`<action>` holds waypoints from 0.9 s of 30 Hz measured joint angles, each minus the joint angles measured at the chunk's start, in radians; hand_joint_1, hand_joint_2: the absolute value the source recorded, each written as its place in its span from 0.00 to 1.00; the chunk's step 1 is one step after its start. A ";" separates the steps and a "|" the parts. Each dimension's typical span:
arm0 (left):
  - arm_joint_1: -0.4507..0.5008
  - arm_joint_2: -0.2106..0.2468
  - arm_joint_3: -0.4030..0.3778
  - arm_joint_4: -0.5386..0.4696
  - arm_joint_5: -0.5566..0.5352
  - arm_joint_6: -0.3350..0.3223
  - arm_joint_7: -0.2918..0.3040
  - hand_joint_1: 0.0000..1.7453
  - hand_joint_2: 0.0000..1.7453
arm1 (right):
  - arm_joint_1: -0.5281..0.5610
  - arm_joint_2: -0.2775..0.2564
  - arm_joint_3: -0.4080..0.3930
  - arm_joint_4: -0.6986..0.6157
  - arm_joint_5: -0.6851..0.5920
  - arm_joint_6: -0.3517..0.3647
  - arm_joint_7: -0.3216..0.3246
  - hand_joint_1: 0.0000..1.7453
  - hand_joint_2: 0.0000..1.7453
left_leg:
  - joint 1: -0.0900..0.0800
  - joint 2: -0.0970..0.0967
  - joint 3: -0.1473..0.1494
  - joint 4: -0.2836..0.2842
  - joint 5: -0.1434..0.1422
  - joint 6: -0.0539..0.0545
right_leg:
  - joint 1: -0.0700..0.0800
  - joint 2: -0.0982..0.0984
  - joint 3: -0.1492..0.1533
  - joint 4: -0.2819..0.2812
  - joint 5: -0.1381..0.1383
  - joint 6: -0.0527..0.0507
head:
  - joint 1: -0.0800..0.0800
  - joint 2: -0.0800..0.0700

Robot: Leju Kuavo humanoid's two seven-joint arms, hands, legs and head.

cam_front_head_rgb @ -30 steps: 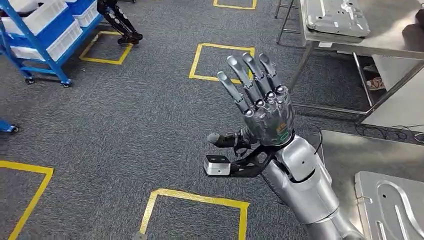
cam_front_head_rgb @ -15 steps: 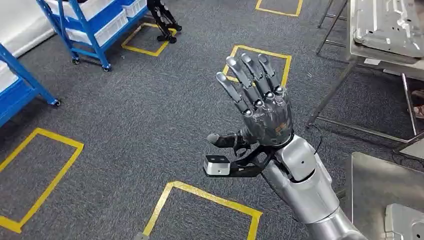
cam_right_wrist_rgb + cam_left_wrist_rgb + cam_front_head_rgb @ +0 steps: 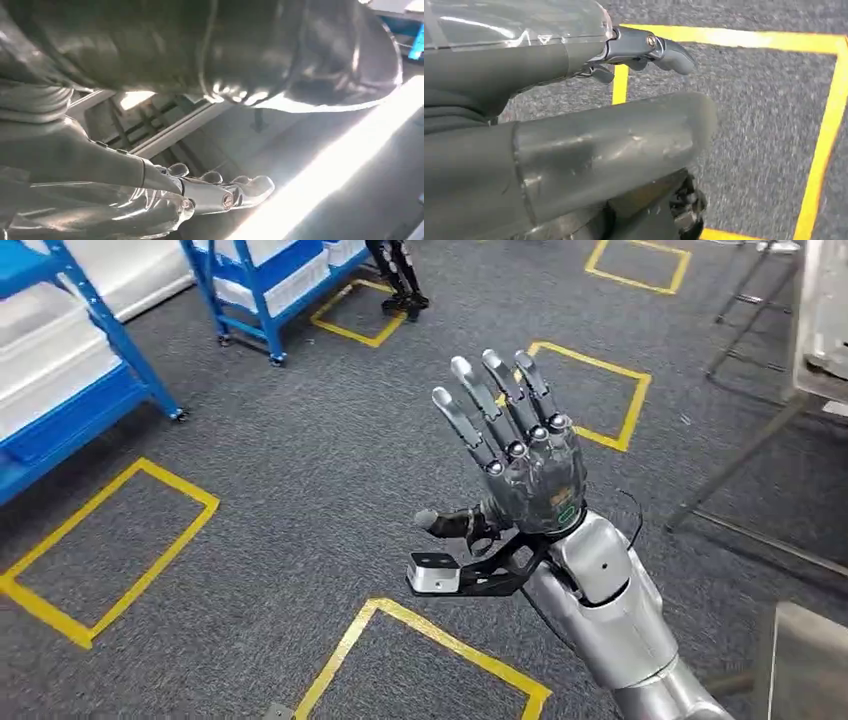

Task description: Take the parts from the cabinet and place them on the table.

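Blue cabinet (image 3: 262,285) is seen far left with parts unfetched, right hand (image 3: 510,455) raised, spread and empty, left hand (image 3: 574,100) grasp undeterminable, tabletop (image 3: 808,665) near right; task judged barely begun.

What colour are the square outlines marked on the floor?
Yellow floor squares on dark grey carpet, clearest in the head view.

Evenly and brightly lit from overhead in the head view; soft, faint shadows on the carpet (image 3: 300,470), sharp focus, slight stretch toward the edges. Small highlights on the silver arm (image 3: 610,610). Left wrist view close and soft: thumb (image 3: 599,150) out of focus, carpet smeared with motion blur. Right wrist view dim and murky, crossed by a blown-out white glare band (image 3: 325,170).
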 joint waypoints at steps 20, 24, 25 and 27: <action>0.009 0.005 0.011 0.000 0.001 -0.011 0.010 0.00 0.00 | -0.027 -0.003 0.006 0.004 0.005 0.000 0.023 0.00 0.00 | -0.002 0.132 0.010 -0.009 -0.003 0.011 | 0.006 -0.135 0.010 0.045 -0.065 0.011 | 0.002 0.000; 0.004 0.005 0.012 0.000 0.003 -0.012 0.008 0.00 0.00 | -0.014 -0.013 0.007 0.006 0.005 0.000 0.024 0.00 0.00 | -0.003 0.086 0.007 -0.008 -0.001 0.019 | 0.004 -0.083 -0.125 0.304 -0.160 0.015 | 0.002 0.000; 0.006 0.005 0.012 0.000 0.003 -0.011 0.008 0.00 0.00 | -0.012 -0.015 0.008 0.007 0.005 0.000 0.023 0.00 0.00 | -0.003 0.073 0.008 -0.008 -0.001 0.019 | 0.003 -0.083 -0.124 0.290 -0.135 0.015 | 0.003 0.000; 0.007 0.005 0.013 0.000 0.003 -0.010 0.007 0.00 0.00 | -0.014 -0.018 0.008 0.008 0.005 0.000 0.021 0.00 0.00 | -0.002 0.044 0.010 -0.003 -0.001 0.018 | -0.003 -0.071 -0.065 0.148 -0.039 0.013 | 0.002 0.000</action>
